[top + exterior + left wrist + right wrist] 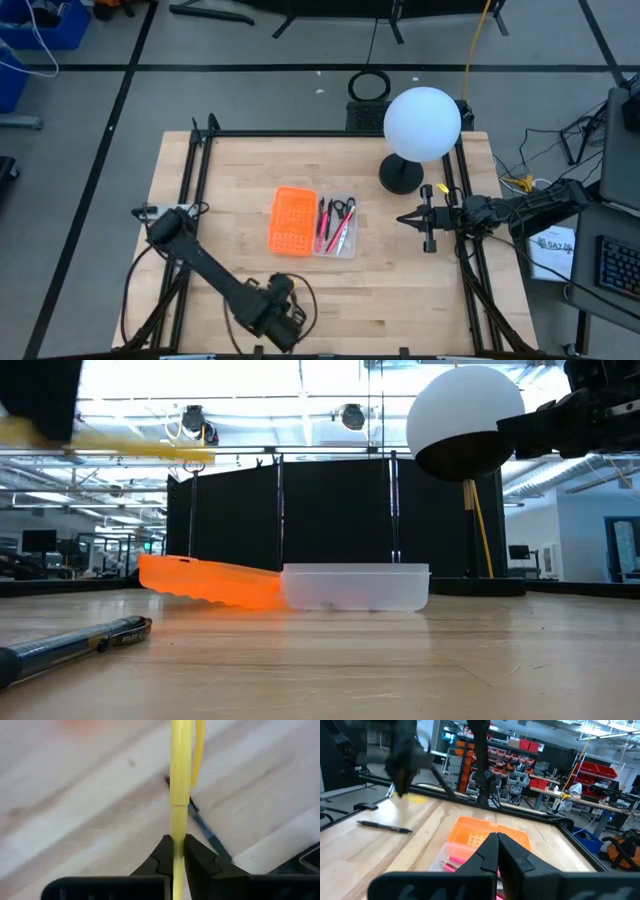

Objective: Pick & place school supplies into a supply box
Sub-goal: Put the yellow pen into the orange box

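Observation:
My left gripper (178, 851), near the table's near edge (283, 305), is shut on a yellow pen (179, 770), which also shows high up in the low view (120, 445). Under it a black pen (202, 822) lies flat on the wood (70, 645). The clear supply box (336, 226) stands mid-table with pink and red pens and the black-handled scissors (343, 210) inside. My right gripper (497, 842) is shut and hovers to the right of the box (405, 217), touching nothing. My left gripper pinches the yellow pen's barrel (178, 827) between its two fingers. The pen lies crosswise to the fingers, with its clip (199, 745) toward the free end. It is lifted clear of the table and lies about level in the low view.
An orange perforated piece (292, 220) lies against the box's left side. A white globe lamp (422, 124) on a black base (400, 175) stands at the far right. Black frame rails (195, 180) run along the table's sides. Bare wood lies left of and in front of the box.

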